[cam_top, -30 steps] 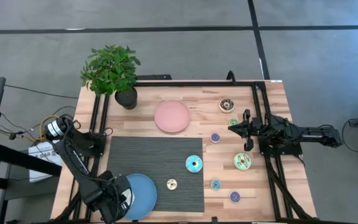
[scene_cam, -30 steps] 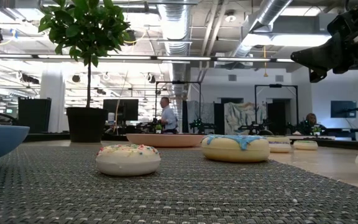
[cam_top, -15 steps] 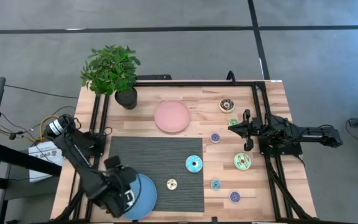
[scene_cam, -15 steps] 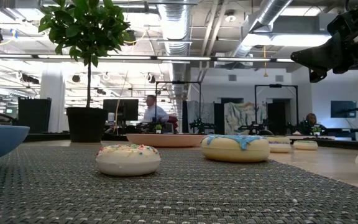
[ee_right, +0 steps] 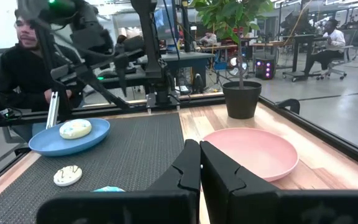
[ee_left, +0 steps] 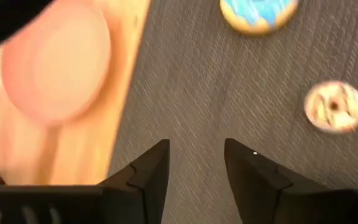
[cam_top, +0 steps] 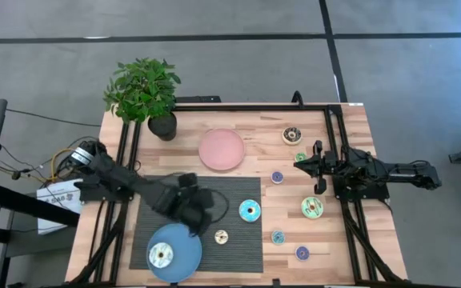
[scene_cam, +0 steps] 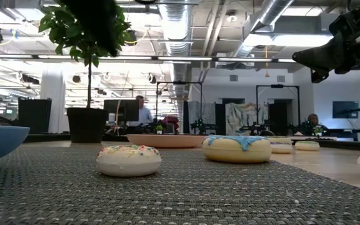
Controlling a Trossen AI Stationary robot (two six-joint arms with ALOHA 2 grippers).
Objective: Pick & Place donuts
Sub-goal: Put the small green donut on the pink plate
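The left hand (cam_top: 201,210) hangs over the dark woven mat (cam_top: 214,188) in the middle of the wooden worktop (cam_top: 350,128), its two dark fingers (ee_left: 151,174) parted with nothing between them. One large white-iced toy donut (cam_top: 160,256) already lies in the round blue plate (cam_top: 184,260) at the mat's near corner. A small cream ring with brown sprinkles (cam_top: 221,236) lies on the mat just beside that hand, and a larger teal-iced donut (cam_top: 250,210) sits at the mat's edge a little farther off; the large pink round plate (cam_top: 222,150) holds nothing. Several more small rings lie scattered on bare wood toward the right arm, among them a pale green one (cam_top: 311,208) and a brown one (cam_top: 292,134). The right hand (cam_top: 318,168) waits above that cluster with its fingers pressed together and holding nothing. These rings look like light, rigid moulded toys with smooth glossy icing, so they would probably slide if nudged; a grip straight down across the outer rim, or one finger through the hole, seems the soundest hold.
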